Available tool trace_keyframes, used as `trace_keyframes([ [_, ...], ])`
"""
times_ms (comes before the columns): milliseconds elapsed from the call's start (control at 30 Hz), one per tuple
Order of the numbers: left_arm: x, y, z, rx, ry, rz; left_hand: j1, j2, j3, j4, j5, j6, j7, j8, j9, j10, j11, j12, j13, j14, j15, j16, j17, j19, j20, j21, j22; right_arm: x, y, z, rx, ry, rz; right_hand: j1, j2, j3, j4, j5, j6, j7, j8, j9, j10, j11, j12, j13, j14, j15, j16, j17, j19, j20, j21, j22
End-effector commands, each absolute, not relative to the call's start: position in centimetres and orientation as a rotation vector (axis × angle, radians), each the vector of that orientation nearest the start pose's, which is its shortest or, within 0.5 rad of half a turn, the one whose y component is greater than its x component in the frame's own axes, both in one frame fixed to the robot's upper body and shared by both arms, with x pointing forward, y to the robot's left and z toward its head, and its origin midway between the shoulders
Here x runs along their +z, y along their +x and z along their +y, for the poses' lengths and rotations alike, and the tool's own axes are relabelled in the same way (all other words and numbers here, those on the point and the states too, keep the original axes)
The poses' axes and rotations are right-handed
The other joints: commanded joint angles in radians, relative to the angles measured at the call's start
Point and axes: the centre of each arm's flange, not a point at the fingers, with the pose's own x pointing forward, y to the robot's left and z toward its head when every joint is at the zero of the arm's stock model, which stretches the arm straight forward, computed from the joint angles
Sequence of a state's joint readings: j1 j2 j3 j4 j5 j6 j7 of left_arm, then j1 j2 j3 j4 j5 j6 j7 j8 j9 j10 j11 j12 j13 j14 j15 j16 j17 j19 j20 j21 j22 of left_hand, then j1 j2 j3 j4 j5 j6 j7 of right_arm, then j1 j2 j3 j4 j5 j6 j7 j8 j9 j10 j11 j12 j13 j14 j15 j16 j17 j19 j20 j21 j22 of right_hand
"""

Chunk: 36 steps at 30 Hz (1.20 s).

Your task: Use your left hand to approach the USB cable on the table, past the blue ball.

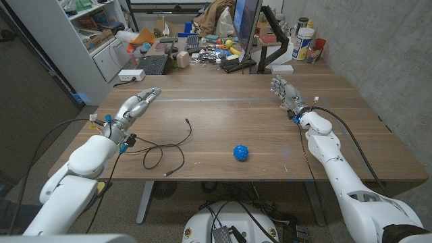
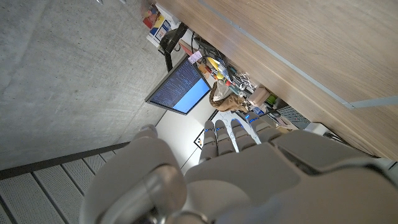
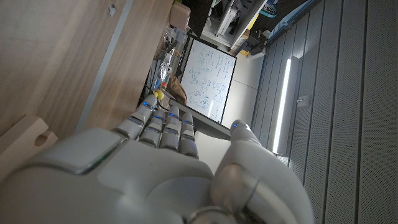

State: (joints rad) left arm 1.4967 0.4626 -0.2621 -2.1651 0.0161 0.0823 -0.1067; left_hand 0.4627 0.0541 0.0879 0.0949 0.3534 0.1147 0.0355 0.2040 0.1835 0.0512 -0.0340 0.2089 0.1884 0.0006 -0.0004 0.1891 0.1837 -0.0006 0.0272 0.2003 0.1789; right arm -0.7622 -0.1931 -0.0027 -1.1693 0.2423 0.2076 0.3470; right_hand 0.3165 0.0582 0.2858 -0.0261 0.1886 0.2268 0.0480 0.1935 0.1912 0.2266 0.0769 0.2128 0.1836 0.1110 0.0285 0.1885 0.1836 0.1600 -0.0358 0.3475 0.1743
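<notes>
Wooden table (image 1: 223, 101) with a pale grain, backed by a cluttered desk of monitor (image 1: 247, 27), keyboard (image 1: 154, 64) and bottles against a grey wall. Left hand (image 1: 138, 104) out over the table's left part, fingers extended and slightly apart, nothing held. Thin black USB cable (image 1: 164, 150) just to the inside of that hand and nearer the robot, one end curving up toward the table's middle, the rest looped loosely with a small plug near the front edge. Small blue textured ball (image 1: 241, 152) near the table's middle, beyond the cable from the left hand, apart from it. Right hand (image 1: 286, 93) raised over the table's far right, fingers extended, likewise empty.

Cable judged light, limp and apt to slide or trail when nudged; best taken at the plug end or pinched on a straight run. No readable brand or label; screen writing too small to read.
</notes>
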Motion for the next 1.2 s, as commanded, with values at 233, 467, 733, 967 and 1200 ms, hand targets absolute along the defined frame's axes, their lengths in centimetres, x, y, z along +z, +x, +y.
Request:
trace_keyframes([
  [233, -2.3, 44.6, 35.7, 0.125, 0.67, -0.587, 0.013, 0.004, 0.0, -0.005, -0.004, 0.011, -0.003, 0.01, 0.005, 0.009, -0.005, 0.004, 0.005, 0.013, -0.005, 0.007, 0.002, 0.003, 0.01, 0.006, 0.003, 1.0, 67.7, -28.4, 0.263, -0.038, -0.636, -0.007, 0.003, 0.002, -0.008, 0.006, 0.006, -0.005, 0.002, -0.001, 0.006, 0.001, 0.005, 0.004, 0.006, -0.001, 0.001, 0.002, 0.011, -0.007, -0.006, 0.005],
  [467, -2.3, 44.3, 35.6, 0.139, 0.691, -0.59, 0.016, 0.006, 0.001, -0.007, -0.004, 0.018, -0.004, 0.012, 0.005, 0.013, -0.005, 0.005, 0.005, 0.016, -0.007, 0.007, 0.002, 0.003, 0.012, 0.006, 0.003, 1.3, 67.7, -28.6, 0.258, -0.039, -0.642, -0.007, 0.003, 0.002, -0.009, 0.006, 0.005, -0.005, 0.002, -0.001, 0.006, 0.001, 0.004, 0.004, 0.005, -0.001, 0.001, 0.002, 0.012, -0.007, -0.008, 0.005],
  [733, -2.5, 44.2, 35.2, 0.135, 0.726, -0.569, 0.02, 0.008, 0.001, -0.008, -0.004, 0.024, -0.007, 0.013, 0.005, 0.016, -0.005, 0.005, 0.005, 0.02, -0.009, 0.008, 0.002, 0.002, 0.012, 0.006, 0.003, 1.3, 67.6, -29.0, 0.249, -0.035, -0.647, -0.008, 0.003, 0.002, -0.01, 0.006, 0.005, -0.005, 0.002, -0.001, 0.008, -0.002, 0.005, 0.004, 0.007, -0.003, 0.001, 0.001, 0.013, -0.008, -0.011, 0.005],
  [967, -2.6, 44.0, 34.9, 0.151, 0.771, -0.554, 0.024, 0.009, 0.002, -0.01, -0.004, 0.026, -0.01, 0.012, 0.005, 0.018, -0.005, 0.005, 0.005, 0.021, -0.011, 0.007, 0.002, 0.002, 0.013, 0.005, 0.003, 1.2, 67.6, -29.2, 0.246, -0.031, -0.648, -0.008, 0.003, 0.002, -0.01, 0.006, 0.006, -0.005, 0.002, -0.001, 0.008, -0.001, 0.005, 0.004, 0.008, -0.003, 0.002, 0.001, 0.015, -0.008, -0.013, 0.005],
  [1200, -2.4, 43.8, 34.5, 0.186, 0.846, -0.544, 0.027, 0.011, 0.002, -0.011, -0.004, 0.033, -0.011, 0.013, 0.005, 0.02, -0.007, 0.005, 0.005, 0.024, -0.013, 0.007, 0.002, 0.003, 0.014, 0.005, 0.003, 1.1, 67.8, -29.3, 0.243, -0.025, -0.65, -0.009, 0.003, 0.001, -0.011, 0.006, 0.007, -0.005, 0.002, -0.001, 0.009, -0.001, 0.005, 0.004, 0.009, -0.004, 0.002, 0.001, 0.015, -0.008, -0.015, 0.005],
])
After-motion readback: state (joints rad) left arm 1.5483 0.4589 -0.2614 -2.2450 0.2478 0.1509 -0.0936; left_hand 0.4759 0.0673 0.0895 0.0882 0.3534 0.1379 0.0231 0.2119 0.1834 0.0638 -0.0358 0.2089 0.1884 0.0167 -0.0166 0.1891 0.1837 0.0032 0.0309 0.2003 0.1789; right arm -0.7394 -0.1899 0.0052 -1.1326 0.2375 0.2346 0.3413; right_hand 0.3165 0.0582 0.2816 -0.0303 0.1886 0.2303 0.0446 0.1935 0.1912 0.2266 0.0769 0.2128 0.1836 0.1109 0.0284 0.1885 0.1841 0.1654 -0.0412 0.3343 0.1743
